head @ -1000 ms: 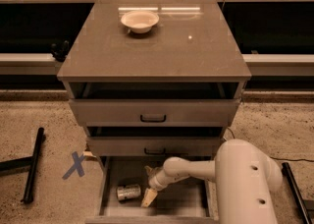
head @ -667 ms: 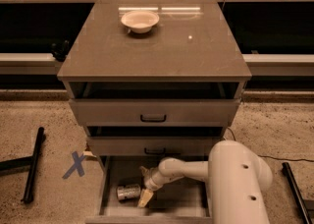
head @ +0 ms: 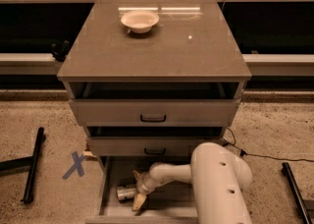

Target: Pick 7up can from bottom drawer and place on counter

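Observation:
The 7up can point(head: 124, 193) lies on its side on the floor of the open bottom drawer point(head: 167, 203), at its left. My gripper point(head: 138, 188) reaches into the drawer from the right on the white arm point(head: 218, 183). Its fingers are spread, one behind the can's right end and one in front of it point(head: 139, 202). The jaws have not closed on the can. The counter point(head: 157, 41) is the glossy grey-brown cabinet top above.
A shallow white bowl point(head: 140, 20) stands at the back middle of the counter. The two upper drawers point(head: 153, 112) with black handles stick out slightly above the bottom drawer. A blue X point(head: 75, 164) and a black bar point(head: 33, 165) are on the floor at left.
My gripper has moved left inside the bottom drawer, up to the can's right end. The can has not moved.

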Robot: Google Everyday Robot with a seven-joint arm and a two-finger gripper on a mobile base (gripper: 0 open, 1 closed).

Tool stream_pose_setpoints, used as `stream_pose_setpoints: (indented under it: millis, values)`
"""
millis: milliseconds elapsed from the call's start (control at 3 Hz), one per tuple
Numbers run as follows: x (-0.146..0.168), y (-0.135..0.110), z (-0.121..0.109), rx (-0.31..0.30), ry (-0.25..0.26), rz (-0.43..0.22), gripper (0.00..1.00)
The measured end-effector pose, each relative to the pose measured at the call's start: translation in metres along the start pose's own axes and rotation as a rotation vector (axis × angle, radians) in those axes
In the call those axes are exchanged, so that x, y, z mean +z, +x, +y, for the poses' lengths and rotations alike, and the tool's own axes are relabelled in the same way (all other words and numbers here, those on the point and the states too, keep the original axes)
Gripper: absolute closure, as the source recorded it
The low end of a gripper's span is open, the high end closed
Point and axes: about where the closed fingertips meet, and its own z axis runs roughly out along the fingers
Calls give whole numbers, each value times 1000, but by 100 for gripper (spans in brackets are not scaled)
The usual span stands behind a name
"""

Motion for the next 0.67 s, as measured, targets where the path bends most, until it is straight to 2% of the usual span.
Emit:
stream_pose_setpoints:
  millis: [333, 667]
  values:
    - [14, -2, 0, -7, 1, 3, 0]
    - [18, -9, 5, -31, 4, 7, 18]
